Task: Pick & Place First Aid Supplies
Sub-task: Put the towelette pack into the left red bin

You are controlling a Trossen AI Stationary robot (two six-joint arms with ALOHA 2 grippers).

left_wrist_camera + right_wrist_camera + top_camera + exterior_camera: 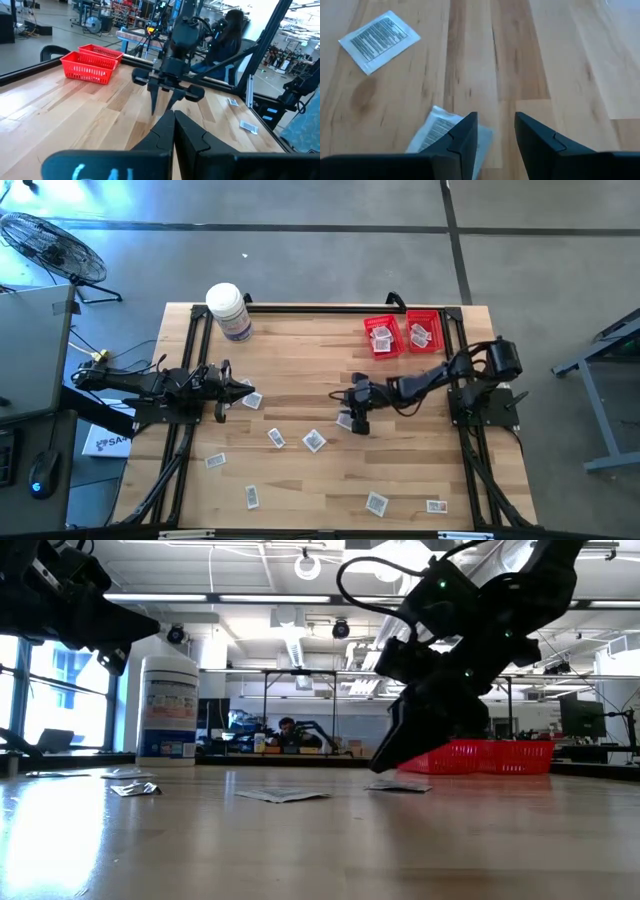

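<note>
Several small white packets lie flat on the wooden table (300, 370). My right gripper (356, 418) is open, pointing down at mid-table. One packet (439, 131) lies partly under one of its fingers (465, 137), and another packet (379, 36) lies farther off. In the low view, this gripper (392, 762) hangs just above a packet (400, 786). My left gripper (243, 390) is shut and held above the table on the left, beside a packet (251, 401). Its shut fingers (174, 120) point toward the right arm. My right gripper comes from above with its fingers open. One finger (465, 137) covers the edge of a packet (440, 127) that lies flat on the table. I cannot tell whether it touches the packet.
Two red mesh baskets (381, 336) (423, 332) with packets inside stand at the far right. A large white bottle (229, 310) stands at the far left corner. More packets lie toward the near edge (276, 438) (315, 440) (376, 503). A black frame (330, 310) rims the table.
</note>
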